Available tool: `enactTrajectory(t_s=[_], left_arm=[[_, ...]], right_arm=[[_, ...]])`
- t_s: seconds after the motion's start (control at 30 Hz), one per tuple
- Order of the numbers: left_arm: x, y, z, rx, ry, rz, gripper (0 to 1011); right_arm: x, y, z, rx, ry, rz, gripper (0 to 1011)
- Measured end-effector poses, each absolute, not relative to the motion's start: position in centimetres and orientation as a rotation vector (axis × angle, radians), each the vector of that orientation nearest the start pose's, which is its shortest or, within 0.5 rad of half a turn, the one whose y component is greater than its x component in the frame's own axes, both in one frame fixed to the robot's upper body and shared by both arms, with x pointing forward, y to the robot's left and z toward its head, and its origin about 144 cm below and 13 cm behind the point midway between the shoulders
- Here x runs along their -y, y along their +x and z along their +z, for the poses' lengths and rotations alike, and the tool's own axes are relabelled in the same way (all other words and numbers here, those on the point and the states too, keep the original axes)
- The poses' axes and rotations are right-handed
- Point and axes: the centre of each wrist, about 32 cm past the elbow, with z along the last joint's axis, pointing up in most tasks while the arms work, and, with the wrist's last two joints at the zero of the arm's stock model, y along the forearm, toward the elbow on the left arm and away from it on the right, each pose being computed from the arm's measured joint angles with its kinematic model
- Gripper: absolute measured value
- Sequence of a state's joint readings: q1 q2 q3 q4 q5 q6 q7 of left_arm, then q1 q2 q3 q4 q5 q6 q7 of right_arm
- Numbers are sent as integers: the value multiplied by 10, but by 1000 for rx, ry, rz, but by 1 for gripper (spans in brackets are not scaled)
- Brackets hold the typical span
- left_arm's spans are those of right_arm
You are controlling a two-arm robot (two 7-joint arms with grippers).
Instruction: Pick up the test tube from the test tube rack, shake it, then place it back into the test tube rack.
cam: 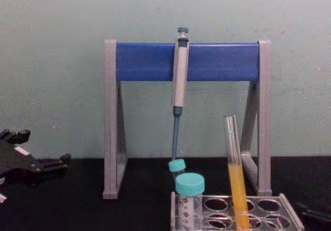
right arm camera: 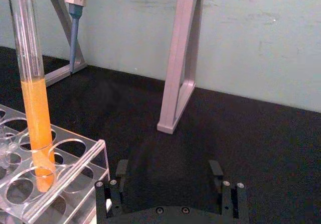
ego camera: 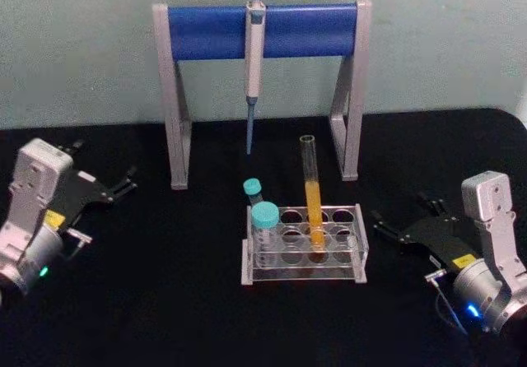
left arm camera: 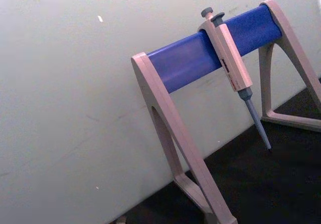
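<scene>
The test tube (ego camera: 312, 192) stands upright in a middle hole of the clear test tube rack (ego camera: 305, 273), with orange-yellow liquid in its lower half. It also rises from the rack (right arm camera: 80, 166) in the right wrist view as the test tube (right arm camera: 34, 103), and in the chest view as the test tube (cam: 235, 174). My right gripper (ego camera: 402, 209) rests open on the table to the right of the rack, apart from it, its fingers (right arm camera: 215, 170) holding nothing. Far left of the rack sits my left gripper (ego camera: 105, 163), open and holding nothing.
A grey-and-blue pipette stand (ego camera: 313, 30) stands behind the rack with a grey pipette (ego camera: 254, 62) hanging from its bar. Two teal-capped vials (ego camera: 265, 223) occupy the rack's left end. The black table (ego camera: 181, 301) has bare room in front and at both sides.
</scene>
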State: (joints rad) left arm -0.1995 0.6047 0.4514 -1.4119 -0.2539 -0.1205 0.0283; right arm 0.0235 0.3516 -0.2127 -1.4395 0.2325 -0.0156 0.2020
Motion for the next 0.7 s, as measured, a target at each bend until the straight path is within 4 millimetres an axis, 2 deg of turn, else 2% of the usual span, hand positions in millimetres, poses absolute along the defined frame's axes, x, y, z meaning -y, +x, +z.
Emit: enactTrajectory(t_s=[0.7], left_arm=[[-310,489,1140,285,304,1248,1001]], right_arm=[[280,456,1105,-33,-208,-1199,1000]])
